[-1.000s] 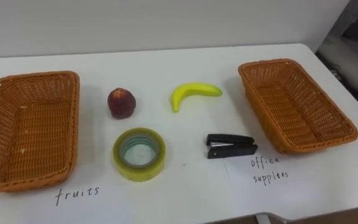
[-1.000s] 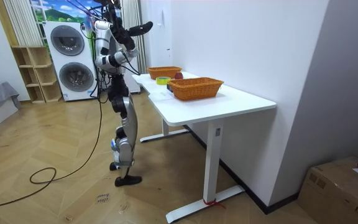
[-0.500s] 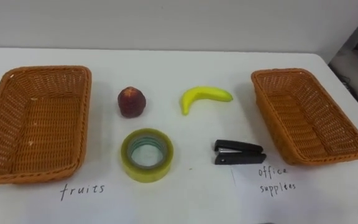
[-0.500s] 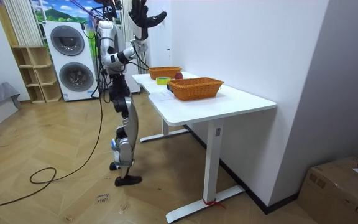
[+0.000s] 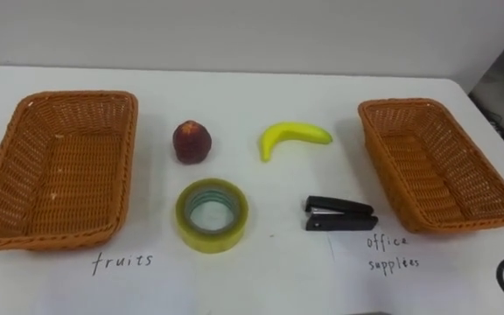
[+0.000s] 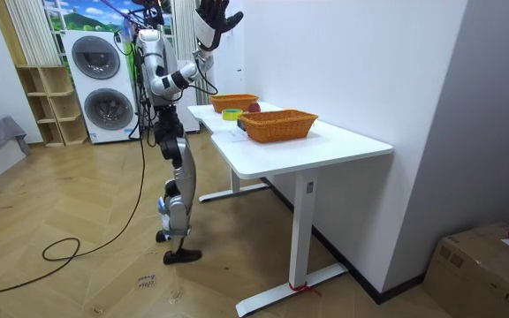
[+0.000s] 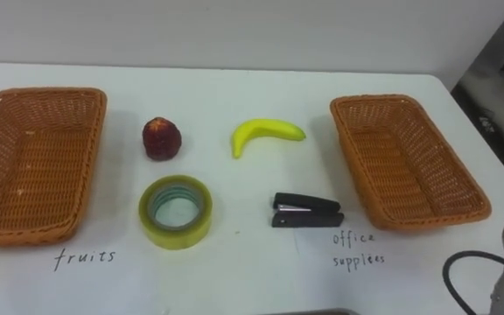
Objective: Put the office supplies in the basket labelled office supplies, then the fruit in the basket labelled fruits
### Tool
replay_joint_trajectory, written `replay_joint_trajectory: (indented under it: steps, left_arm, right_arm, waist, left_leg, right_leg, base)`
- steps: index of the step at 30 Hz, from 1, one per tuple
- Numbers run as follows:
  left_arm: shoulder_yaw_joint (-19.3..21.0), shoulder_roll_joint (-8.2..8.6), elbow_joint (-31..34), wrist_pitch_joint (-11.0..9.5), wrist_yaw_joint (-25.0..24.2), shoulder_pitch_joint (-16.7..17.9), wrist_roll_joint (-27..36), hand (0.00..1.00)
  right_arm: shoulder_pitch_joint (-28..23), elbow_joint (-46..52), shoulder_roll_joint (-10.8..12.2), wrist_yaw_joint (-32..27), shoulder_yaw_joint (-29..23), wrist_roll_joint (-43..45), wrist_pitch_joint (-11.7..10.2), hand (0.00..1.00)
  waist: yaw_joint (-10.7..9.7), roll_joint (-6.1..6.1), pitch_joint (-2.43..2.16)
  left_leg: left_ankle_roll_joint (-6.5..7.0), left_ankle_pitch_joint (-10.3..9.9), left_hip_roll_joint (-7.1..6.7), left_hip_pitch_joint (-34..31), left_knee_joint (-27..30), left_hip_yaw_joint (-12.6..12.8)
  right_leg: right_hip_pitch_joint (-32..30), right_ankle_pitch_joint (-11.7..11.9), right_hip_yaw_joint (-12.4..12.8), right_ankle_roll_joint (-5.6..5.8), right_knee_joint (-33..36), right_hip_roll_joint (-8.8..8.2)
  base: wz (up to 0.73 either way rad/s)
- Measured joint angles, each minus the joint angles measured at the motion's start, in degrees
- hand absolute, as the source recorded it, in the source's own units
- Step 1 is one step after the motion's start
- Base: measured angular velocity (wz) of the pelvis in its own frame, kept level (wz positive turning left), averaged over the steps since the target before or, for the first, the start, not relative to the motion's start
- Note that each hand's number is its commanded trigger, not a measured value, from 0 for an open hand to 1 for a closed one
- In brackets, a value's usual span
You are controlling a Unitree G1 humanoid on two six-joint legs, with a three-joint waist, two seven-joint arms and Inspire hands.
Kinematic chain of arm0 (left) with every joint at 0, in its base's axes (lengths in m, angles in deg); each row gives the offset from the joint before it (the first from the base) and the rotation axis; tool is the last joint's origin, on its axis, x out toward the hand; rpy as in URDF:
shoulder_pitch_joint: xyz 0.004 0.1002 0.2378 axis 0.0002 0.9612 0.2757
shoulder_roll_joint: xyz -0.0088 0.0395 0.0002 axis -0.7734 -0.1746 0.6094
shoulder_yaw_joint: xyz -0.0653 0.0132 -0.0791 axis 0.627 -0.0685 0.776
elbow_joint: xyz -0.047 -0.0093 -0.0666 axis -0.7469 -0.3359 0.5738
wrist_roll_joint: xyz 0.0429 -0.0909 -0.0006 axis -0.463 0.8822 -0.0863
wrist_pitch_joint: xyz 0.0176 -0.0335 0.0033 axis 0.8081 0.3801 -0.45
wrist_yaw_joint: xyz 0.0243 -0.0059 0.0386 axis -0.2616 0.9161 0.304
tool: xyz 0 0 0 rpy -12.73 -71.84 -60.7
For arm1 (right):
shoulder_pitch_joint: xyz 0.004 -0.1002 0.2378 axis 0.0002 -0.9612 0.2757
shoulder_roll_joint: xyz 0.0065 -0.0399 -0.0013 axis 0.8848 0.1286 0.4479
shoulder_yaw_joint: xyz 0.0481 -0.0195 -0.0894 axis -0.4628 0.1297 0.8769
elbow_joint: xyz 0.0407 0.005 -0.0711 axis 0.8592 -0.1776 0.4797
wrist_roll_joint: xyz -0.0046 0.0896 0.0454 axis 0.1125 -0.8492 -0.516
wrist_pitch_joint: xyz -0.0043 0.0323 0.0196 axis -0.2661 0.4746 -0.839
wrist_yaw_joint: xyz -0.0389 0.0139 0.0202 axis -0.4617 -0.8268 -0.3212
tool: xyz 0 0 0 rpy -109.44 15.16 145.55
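On the white table (image 5: 234, 87) a dark red peach (image 5: 192, 142) and a yellow banana (image 5: 291, 136) lie side by side in the middle. In front of them are a roll of yellowish tape (image 5: 212, 215) and a black stapler (image 5: 339, 214). An empty wicker basket (image 5: 59, 175) stands at the left above the handwritten word "fruits". A second empty basket (image 5: 427, 166) stands at the right by "office supplies". In the room view I stand at the table's long side with my right hand (image 6: 215, 16) raised to about head height, fingers spread and holding nothing.
A white wall runs right behind the table. The table's right end (image 5: 488, 96) lies just past the right basket. In the room view, washing machines (image 6: 104, 88) and a shelf stand behind me, and a cardboard box (image 6: 489, 265) sits on the floor at the lower right.
My right arm was already raised and has risen a little higher. The eye view has shifted a little; the fruit, tape, stapler and baskets have not moved.
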Motion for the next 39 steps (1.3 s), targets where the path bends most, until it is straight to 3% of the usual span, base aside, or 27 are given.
replay_joint_trajectory:
  steps: [5, 7, 13, 21, 26, 29, 32, 39]
  left_arm:
    - [-0.06, -0.03, -1.35, -0.22, 0.01, -1.73, 0.02, 0.0]
    - [-0.36, -0.25, -1.36, -0.41, 0.01, -2.49, 0.01, 0.0]
    - [-1.05, -0.3, -1.67, -0.2, 0.0, -2.91, 0.01, 0.0]
    - [-3.2, -0.27, -1.59, -0.19, 0.05, -3.11, -0.01, 0.0]
    - [-3.27, -0.2, -1.33, -0.13, -0.03, -3.2, -0.01, 0.0]
    - [-3.25, -0.21, -1.1, -0.13, -0.59, -3.37, -0.01, 0.0]
    - [-3.26, -0.16, -1.0, -0.13, -1.05, -3.71, -0.09, 0.0]
    - [-3.26, -0.17, -0.65, 0.32, -1.18, -3.66, -0.09, 0.0]
  right_arm:
    - [0.31, 0.36, -1.89, 3.87, 3.77, 0.01, 0.04, 0.0]
    - [0.32, 0.41, -2.58, 4.89, 4.89, 0.03, 0.04, 0.0]
    - [0.41, 0.4, -2.98, 8.97, 5.48, 2.87, 0.45, 0.0]
    - [0.74, 0.07, -3.07, 14.54, 9.56, 6.88, 0.54, 0.0]
    - [0.72, 0.12, -3.09, 20.05, 12.99, 7.02, 2.39, 0.0]
    - [0.72, 0.16, -3.13, 23.2, 14.62, 7.03, 2.6, 0.0]
    - [0.72, 0.17, -3.55, 26.05, 16.4, 7.04, 2.95, 0.0]
    - [0.65, -0.05, -3.81, 33.11, 17.3, 6.99, 4.21, 0.0]
  waist:
    - [0.61, -0.2, 0.03]
    - [0.97, -0.6, 0.41]
    - [1.47, -1.01, 0.48]
    - [1.6, -0.56, 0.4]
    - [2.01, -0.37, 0.37]
    - [2.56, -0.26, 0.22]
    - [2.8, 0.13, -0.26]
    - [2.71, 0.38, -0.14]
  left_leg:
    - [-0.02, 0.01, 0.14, 0.08, 0.01, -0.24]
    - [-0.05, 0.03, 0.15, -0.01, 0.03, -0.83]
    - [-0.05, 0.03, 0.15, -0.56, 0.17, -1.23]
    - [-0.05, 0.03, 0.17, -1.2, 0.73, -1.53]
    - [-0.05, 0.03, 0.2, -1.25, 1.28, -1.54]
    - [-0.05, 0.03, 0.21, -1.4, 1.31, -1.56]
    - [-0.05, 0.03, 0.2, -1.45, 1.3, -1.73]
    - [-0.06, 0.04, 0.18, -0.76, 1.23, -2.1]
  right_leg:
    - [0.08, 0.09, 0.04, -0.1, 0.03, 0.16]
    - [0.35, 0.12, -0.34, -0.16, -0.04, 0.15]
    - [0.23, 0.28, -0.69, -0.13, -0.16, 0.06]
    - [0.04, 0.63, -0.85, -0.22, -0.25, 0.08]
    - [0.01, 0.79, -0.95, -0.28, -0.13, 0.01]
    - [0.04, 0.85, -1.08, -0.3, -0.07, -0.05]
    - [0.18, 0.9, -1.12, -0.26, -0.07, -0.08]
    - [0.98, 0.94, -1.24, -0.27, -0.21, 0.0]
  base:
    - [0.0]
    - [0.08]
    - [0.04]
    - [0.01]
    - [0.0]
    - [0.0]
    - [0.0]
    - [0.02]
